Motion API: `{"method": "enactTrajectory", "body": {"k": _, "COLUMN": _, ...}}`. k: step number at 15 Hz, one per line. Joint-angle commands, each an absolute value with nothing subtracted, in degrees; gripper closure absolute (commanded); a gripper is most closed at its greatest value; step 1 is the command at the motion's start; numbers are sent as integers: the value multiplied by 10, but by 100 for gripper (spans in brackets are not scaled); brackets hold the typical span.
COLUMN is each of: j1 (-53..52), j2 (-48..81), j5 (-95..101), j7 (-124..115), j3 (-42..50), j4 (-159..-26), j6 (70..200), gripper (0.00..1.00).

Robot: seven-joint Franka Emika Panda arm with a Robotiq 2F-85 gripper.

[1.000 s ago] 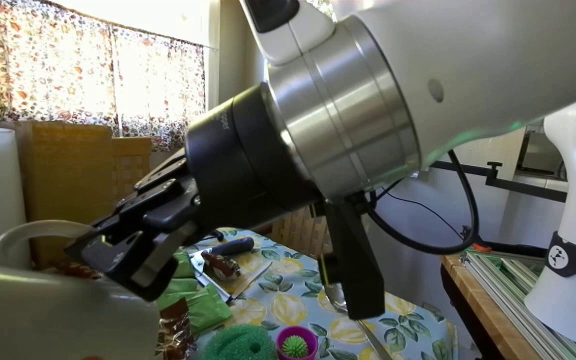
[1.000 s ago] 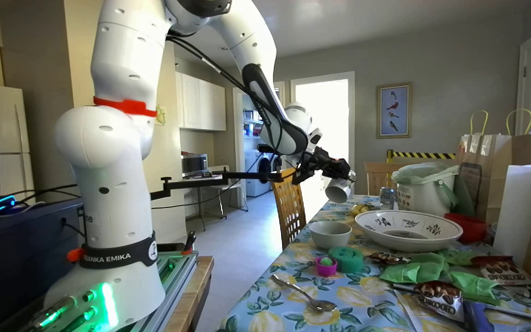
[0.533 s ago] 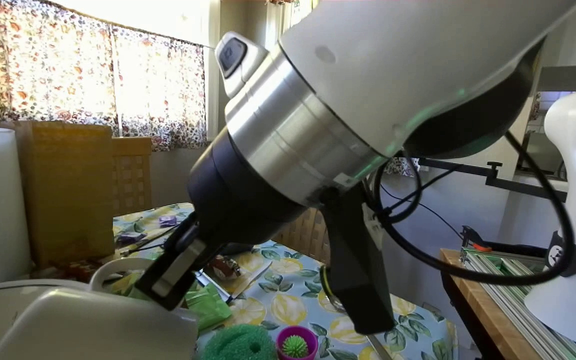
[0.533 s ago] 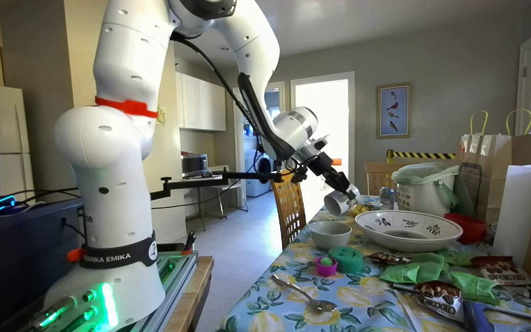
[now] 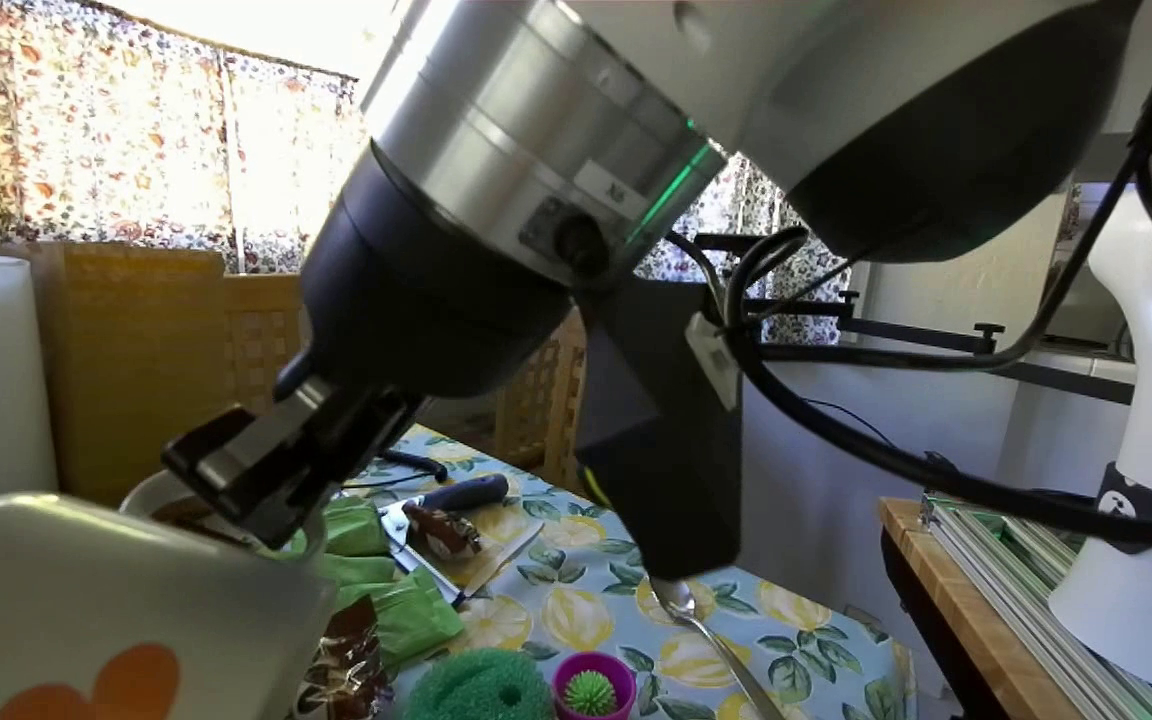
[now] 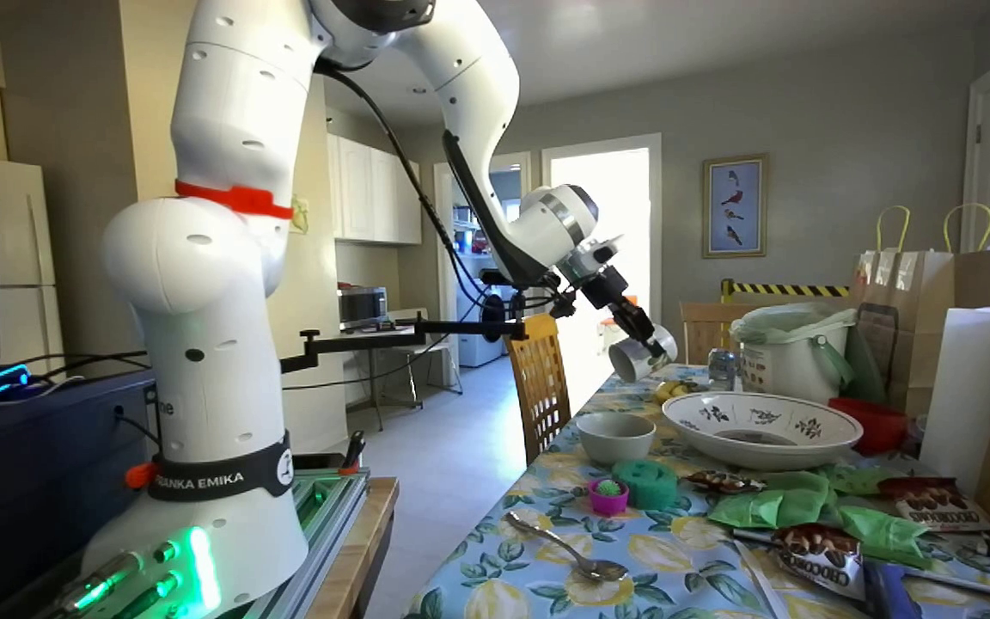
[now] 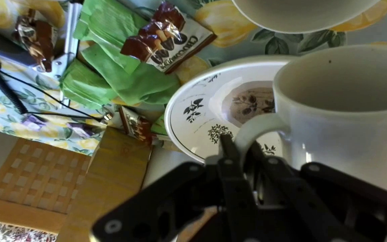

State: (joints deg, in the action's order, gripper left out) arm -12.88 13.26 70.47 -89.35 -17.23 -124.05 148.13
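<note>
My gripper [image 7: 242, 148] is shut on the handle of a white mug, with one finger on each side of the handle. The mug [image 7: 344, 134] is tilted, and its plain inside with a small dark speck shows in the wrist view. In an exterior view the mug [image 5: 236, 625] is close to the camera, with an orange print on its side. In an exterior view the gripper [image 6: 645, 335] holds the mug [image 6: 630, 361] in the air, above and behind a white bowl [image 6: 615, 443]. The bowl [image 7: 307, 20] also shows at the wrist view's top edge.
A wide patterned dish [image 6: 804, 451] is right of the bowl. A green sponge [image 6: 648, 486], a pink cup [image 6: 607, 500] with a spiky ball and a spoon [image 6: 559, 550] lie nearer. Wrappers [image 6: 821, 559], a bin [image 6: 791, 365] and a paper roll [image 6: 972, 404] stand or lie right.
The wrist has turned and the mug has turned with it, so the orange print faces an exterior camera. The mug has shifted slightly right in an exterior view. The gripper stays on the handle.
</note>
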Motion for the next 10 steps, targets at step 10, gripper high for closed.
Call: {"method": "enactTrajectory", "body": {"k": 10, "j1": -111, "j2": 93, "j5": 703, "j7": -1068, "j3": -154, "j4": -1244, "j6": 1514, "gripper": 97}}
